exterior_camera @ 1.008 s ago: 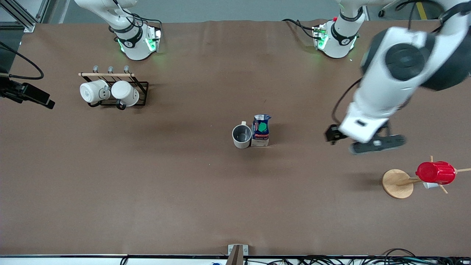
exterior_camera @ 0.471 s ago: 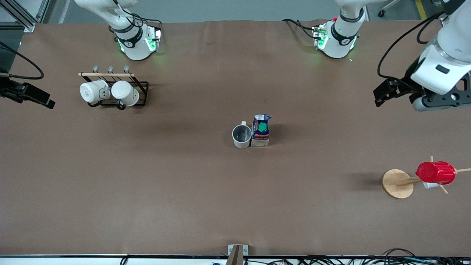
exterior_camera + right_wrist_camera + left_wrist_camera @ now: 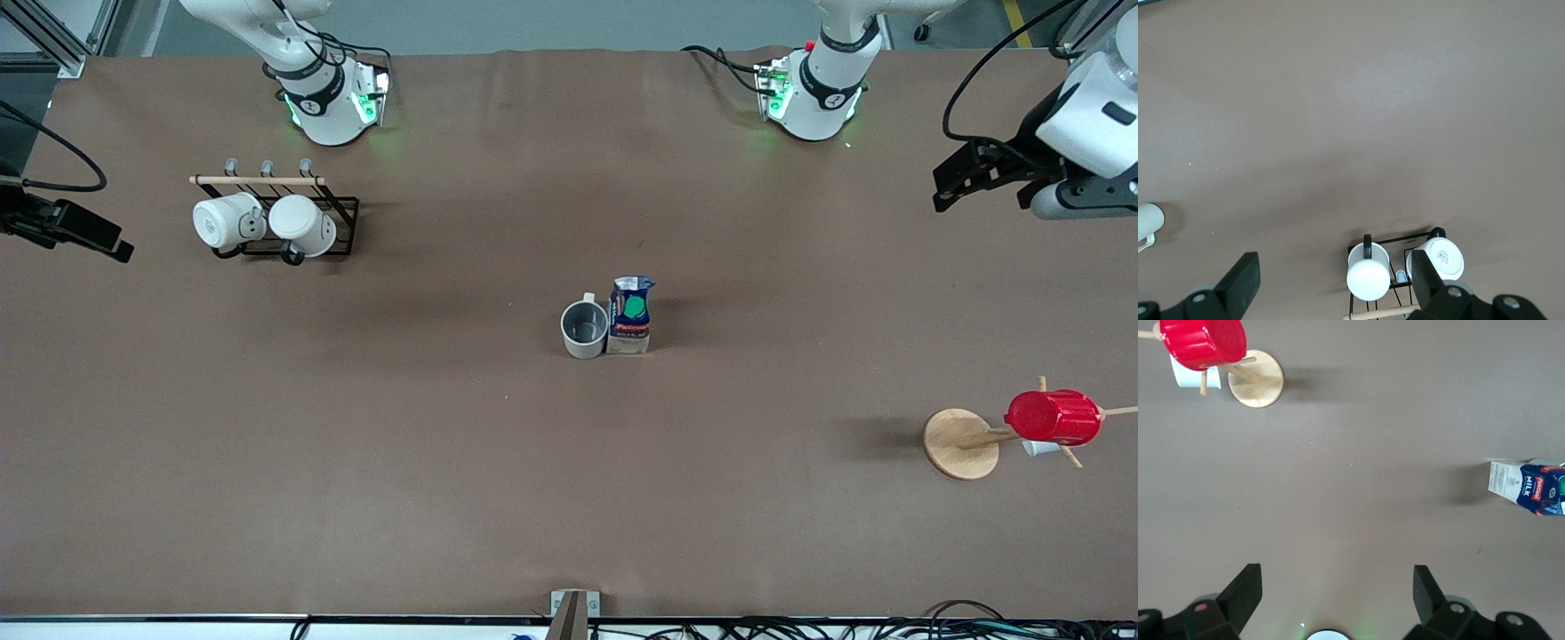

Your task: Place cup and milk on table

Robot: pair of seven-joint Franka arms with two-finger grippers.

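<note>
The cup (image 3: 584, 330) stands upright on the brown table (image 3: 444, 462) near its middle, dark grey inside showing. The milk (image 3: 630, 316) stands touching it, on the side toward the left arm's end. The milk also shows in the left wrist view (image 3: 1531, 487), and a bit of the cup shows at the edge of the right wrist view (image 3: 1148, 223). My left gripper (image 3: 1335, 587) is open and empty, high over the bare table at the left arm's end (image 3: 1080, 197). My right gripper (image 3: 1335, 277) is open and empty, high over the mug rack; it shows at the left edge of the front view.
A black wire rack (image 3: 342, 209) with two white mugs (image 3: 222, 220) (image 3: 302, 225) stands toward the right arm's end. A wooden stand (image 3: 960, 443) carries a red ribbed cup (image 3: 1053, 417) toward the left arm's end, nearer the front camera.
My left arm has swung up and away from the middle, from near the wooden stand toward the table's back, still over bare table. Cup and milk have not moved.
</note>
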